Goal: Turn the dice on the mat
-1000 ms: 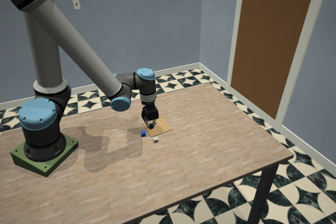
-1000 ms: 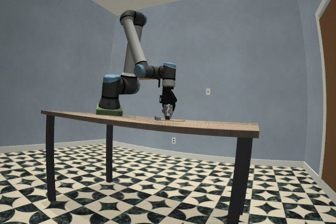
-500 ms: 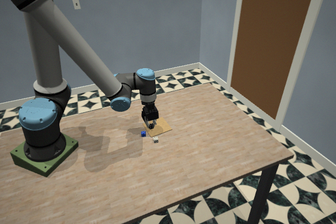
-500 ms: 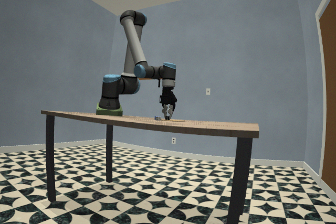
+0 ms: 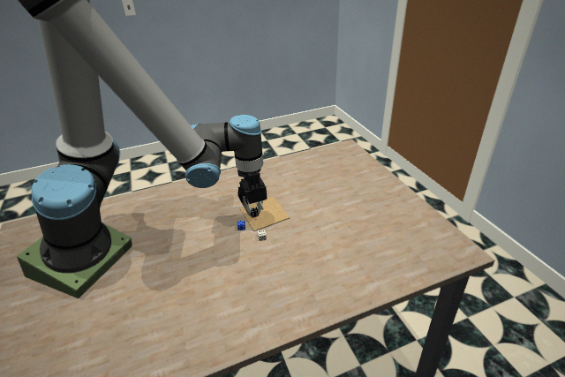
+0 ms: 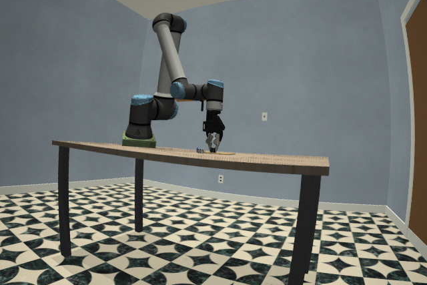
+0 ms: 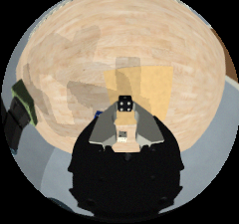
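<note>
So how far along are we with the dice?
Nothing is finished yet. In hand: the gripper is shut on the black die over the mat. Left: the blue die sits off the mat on the table; the white die rests nearby.

You've got a wood-top desk [image 5: 346, 245] on dark legs [image 6: 64, 202], checkered floor [image 6: 193, 247], blue-grey walls [image 6: 296, 68], brown door [image 5: 455, 67] at right, light switch [image 5: 128, 6].

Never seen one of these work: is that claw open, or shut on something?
Shut on the black die. The wrist view shows the end effector pinching it between both fingers, above the mat.
</note>
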You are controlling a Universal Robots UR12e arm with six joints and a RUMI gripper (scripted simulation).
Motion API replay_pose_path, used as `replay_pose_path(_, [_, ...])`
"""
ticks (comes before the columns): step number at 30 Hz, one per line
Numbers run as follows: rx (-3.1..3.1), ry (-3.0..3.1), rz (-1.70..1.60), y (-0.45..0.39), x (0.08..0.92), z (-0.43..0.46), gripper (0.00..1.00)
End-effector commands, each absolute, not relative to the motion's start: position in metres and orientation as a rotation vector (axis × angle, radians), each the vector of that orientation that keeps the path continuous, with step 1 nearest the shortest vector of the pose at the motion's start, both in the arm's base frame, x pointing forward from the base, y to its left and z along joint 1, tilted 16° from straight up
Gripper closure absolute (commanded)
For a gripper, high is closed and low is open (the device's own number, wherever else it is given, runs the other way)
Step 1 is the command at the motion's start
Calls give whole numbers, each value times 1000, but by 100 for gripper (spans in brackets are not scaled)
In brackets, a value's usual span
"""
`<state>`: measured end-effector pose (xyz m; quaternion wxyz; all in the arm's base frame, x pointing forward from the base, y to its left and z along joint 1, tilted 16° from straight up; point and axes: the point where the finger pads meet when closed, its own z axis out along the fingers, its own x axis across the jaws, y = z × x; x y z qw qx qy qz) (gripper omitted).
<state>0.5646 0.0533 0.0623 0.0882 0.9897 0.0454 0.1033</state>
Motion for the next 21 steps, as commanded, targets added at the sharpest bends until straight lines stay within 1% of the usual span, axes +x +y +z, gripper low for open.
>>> replay_pose_path(1, [2945, 135, 309, 53, 565, 63, 94])
replay_pose_path(10, [2945, 135, 309, 53, 565, 63, 94])
replay_pose_path(11, [2945, 135, 309, 53, 565, 63, 90])
replay_pose_path(13, [2945, 135, 309, 53, 565, 63, 90])
replay_pose_path(14, [2945, 135, 309, 53, 565, 63, 86])
replay_pose_path(16, [2945, 135, 309, 53, 565, 63, 86])
replay_pose_path(17, [2945, 135, 309, 53, 565, 63, 83])
replay_pose_path(21, [2945, 135, 309, 53, 565, 63, 83])
